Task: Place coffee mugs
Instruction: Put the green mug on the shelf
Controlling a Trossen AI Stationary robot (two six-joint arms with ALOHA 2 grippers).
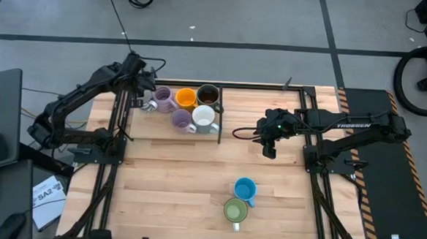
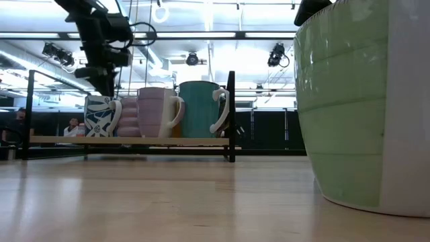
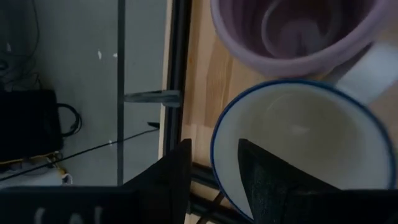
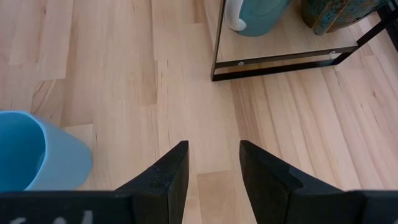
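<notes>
A black-framed wooden rack (image 1: 149, 125) at the table's back holds several coffee mugs: two purple (image 1: 163, 97), orange (image 1: 185, 97), dark (image 1: 208, 95) and teal with a white inside (image 1: 203, 117). A white, blue-patterned mug (image 2: 101, 115) stands on its base at the rack's left end. My left gripper (image 3: 214, 168) is open just above it. One finger is over the mug's inside and one outside its blue rim (image 3: 217, 134), with no touch showing. My right gripper (image 4: 213, 168) hangs open over bare table, right of the rack. A blue mug (image 1: 245, 189) and a green mug (image 1: 236, 210) stand at the near centre.
The rack's black corner post and right-end bar (image 4: 283, 62) lie ahead of my right gripper. The blue mug (image 4: 37, 152) is off to its side. The green mug (image 2: 349, 101) fills the low view's right. Bare wooden table (image 1: 166, 175) lies between the rack and the near mugs.
</notes>
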